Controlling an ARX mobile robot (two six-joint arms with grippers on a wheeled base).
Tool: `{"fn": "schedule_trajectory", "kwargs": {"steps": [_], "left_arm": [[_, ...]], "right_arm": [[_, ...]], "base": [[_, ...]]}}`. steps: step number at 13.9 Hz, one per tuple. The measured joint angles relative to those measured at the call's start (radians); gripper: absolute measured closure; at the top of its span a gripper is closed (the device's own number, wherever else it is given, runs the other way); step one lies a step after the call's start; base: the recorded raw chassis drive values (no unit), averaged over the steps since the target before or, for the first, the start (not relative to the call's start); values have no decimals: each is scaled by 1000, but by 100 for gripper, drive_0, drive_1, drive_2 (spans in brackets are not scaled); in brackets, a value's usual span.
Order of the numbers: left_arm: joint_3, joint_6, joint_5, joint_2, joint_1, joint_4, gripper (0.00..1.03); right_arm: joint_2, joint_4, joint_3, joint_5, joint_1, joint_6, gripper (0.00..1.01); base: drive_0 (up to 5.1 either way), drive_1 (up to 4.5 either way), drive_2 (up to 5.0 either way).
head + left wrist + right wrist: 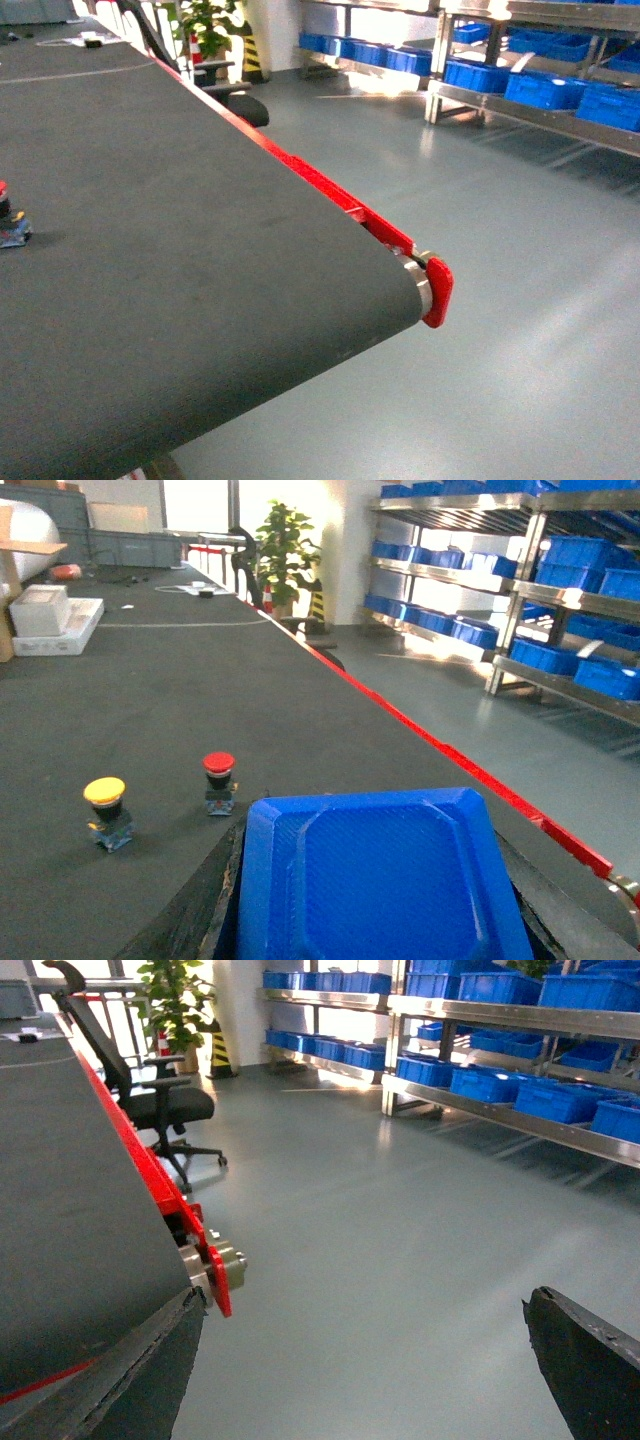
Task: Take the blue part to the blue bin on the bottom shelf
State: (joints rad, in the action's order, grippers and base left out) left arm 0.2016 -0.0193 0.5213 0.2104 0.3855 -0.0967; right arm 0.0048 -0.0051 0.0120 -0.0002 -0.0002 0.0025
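Grey flooring stretches past a dark conveyor belt [180,250] edged in red. Between the left claw [380,920] fingers sits the blue part [385,880], a bright blue moulded piece (faceted, finely textured), gripped above the belt near two push-buttons [165,800]. The right claw [370,1370] gapes wide, holding nothing.

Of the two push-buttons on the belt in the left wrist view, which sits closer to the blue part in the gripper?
The red-capped push-button. It stands just off the blue part's upper-left corner; the yellow-capped push-button is farther left.
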Motion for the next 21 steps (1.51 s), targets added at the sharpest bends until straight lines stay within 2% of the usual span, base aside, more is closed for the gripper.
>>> {"fn": "schedule_trajectory", "kwargs": {"steps": [21], "left_arm": [[0,0,0,0,0,1,59]], "right_arm": [[0,0,0,0,0,0,3]], "base": [[-150,-150,-150]]}}
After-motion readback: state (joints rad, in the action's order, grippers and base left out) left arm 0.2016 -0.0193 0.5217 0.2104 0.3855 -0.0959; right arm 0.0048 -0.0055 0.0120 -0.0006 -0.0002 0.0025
